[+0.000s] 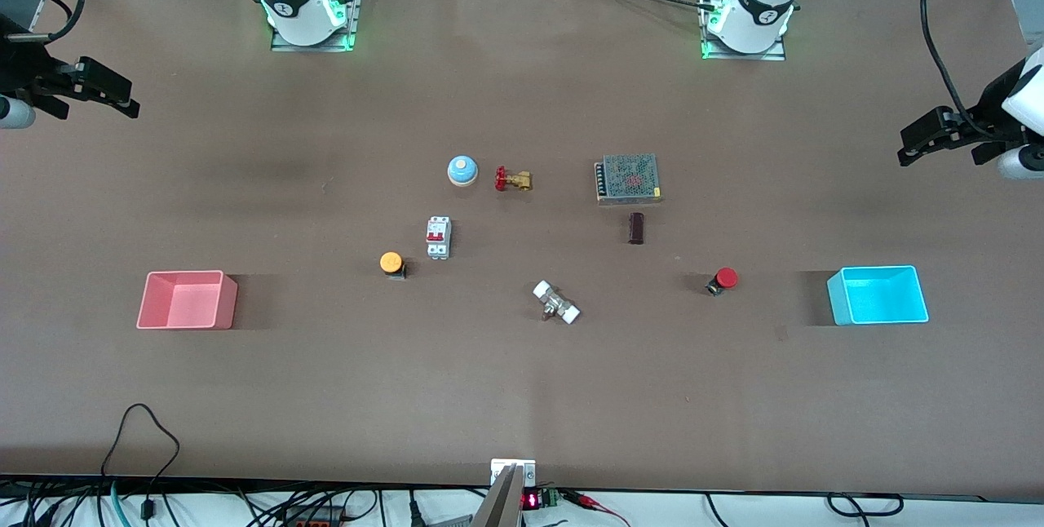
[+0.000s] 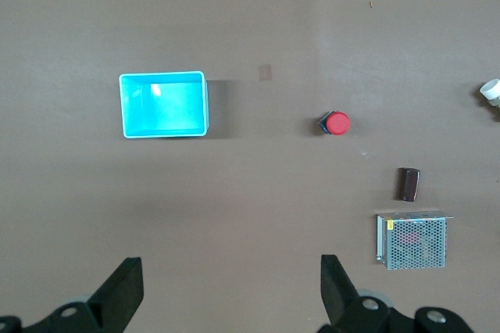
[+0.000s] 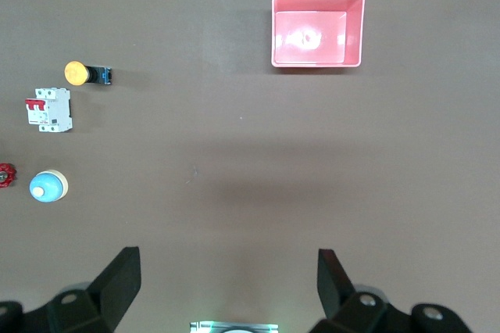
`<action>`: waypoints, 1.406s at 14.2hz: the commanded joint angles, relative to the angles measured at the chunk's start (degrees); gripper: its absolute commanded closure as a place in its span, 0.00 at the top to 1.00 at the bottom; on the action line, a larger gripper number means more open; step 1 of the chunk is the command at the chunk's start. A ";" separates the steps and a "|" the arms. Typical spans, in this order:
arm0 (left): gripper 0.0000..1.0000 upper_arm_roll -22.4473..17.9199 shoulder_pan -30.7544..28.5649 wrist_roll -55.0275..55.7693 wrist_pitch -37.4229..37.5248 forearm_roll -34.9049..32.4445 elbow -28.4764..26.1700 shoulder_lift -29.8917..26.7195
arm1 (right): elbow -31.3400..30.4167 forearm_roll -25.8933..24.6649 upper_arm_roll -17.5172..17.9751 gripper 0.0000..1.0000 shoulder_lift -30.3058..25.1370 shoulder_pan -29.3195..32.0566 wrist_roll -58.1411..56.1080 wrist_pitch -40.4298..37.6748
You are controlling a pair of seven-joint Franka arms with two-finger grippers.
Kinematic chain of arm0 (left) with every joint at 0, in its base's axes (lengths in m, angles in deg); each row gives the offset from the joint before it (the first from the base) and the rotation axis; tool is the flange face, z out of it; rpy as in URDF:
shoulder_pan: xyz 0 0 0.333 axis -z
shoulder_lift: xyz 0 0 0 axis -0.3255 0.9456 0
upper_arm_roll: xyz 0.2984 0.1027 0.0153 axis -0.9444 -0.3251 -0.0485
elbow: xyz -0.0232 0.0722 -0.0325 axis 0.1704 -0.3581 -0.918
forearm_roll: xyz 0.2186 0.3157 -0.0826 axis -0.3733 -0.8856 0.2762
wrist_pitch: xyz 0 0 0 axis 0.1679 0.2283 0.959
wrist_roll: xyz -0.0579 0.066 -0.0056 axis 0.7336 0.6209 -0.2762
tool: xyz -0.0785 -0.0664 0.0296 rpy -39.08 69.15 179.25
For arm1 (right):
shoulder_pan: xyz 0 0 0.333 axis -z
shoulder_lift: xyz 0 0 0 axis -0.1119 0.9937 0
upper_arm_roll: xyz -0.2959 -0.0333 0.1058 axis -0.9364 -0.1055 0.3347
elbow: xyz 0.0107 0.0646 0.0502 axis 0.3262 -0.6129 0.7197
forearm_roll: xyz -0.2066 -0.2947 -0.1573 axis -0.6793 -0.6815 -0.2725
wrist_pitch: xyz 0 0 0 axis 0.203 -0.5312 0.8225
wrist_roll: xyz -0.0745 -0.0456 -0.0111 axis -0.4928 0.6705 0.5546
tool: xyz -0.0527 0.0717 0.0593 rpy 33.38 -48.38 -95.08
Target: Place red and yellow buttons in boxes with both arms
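Note:
The orange-yellow button (image 1: 391, 263) stands on the table beside a white circuit breaker, and shows in the right wrist view (image 3: 76, 73). The pink box (image 1: 186, 299) sits empty toward the right arm's end (image 3: 318, 30). The red button (image 1: 724, 279) stands toward the left arm's end, beside the empty cyan box (image 1: 878, 295); both show in the left wrist view, the button (image 2: 336, 123) and the box (image 2: 164, 105). My right gripper (image 1: 122, 105) (image 3: 229, 282) is open and empty, high over its end of the table. My left gripper (image 1: 912, 150) (image 2: 232, 286) is open and empty, high over its end.
In the middle lie a blue dome (image 1: 462, 170), a brass valve with a red handle (image 1: 513, 179), a circuit breaker (image 1: 438, 236), a meshed power supply (image 1: 627, 178), a dark block (image 1: 636, 228) and a white-ended fitting (image 1: 556, 303).

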State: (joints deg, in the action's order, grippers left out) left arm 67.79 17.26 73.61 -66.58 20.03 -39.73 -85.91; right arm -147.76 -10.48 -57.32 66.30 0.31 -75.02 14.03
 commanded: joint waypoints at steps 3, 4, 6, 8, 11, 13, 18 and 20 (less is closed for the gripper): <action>1.00 -0.21 0.06 -1.06 0.74 0.98 0.45 0.10 | -1.90 -0.73 0.41 1.00 -2.00 0.31 -0.08 -0.02; 1.00 -0.21 0.06 -1.06 0.83 0.98 0.45 0.10 | -1.90 -0.64 0.24 1.00 -1.92 0.40 -0.08 0.07; 1.00 -0.12 0.15 -0.97 1.09 0.98 0.80 0.89 | -1.81 -0.73 0.24 1.00 -1.39 0.40 -0.16 0.59; 1.00 0.92 0.76 -0.10 1.18 0.98 0.72 2.99 | -1.54 -0.73 0.32 1.00 0.45 0.23 -0.25 0.86; 1.00 2.34 1.64 0.00 0.74 0.54 0.89 7.29 | -0.67 -1.96 0.68 1.00 5.36 -0.82 -1.13 1.30; 1.00 2.60 2.96 0.26 -0.31 0.89 1.24 10.80 | 2.05 -0.92 0.68 1.00 10.10 -2.58 -0.26 2.00; 1.00 2.69 5.24 3.68 -9.97 3.43 0.45 18.28 | 3.29 4.63 0.68 1.00 18.64 -8.37 -0.17 12.88; 1.00 2.69 5.51 5.61 -14.09 4.14 0.36 22.05 | 3.38 4.72 0.68 1.00 21.98 -11.71 0.79 17.45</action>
State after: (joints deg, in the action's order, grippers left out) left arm 70.62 22.27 77.26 -77.86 22.66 -40.35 -67.36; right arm -146.23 -6.24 -56.41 85.14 -8.49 -75.24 29.11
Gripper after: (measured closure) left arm 0.000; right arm 0.000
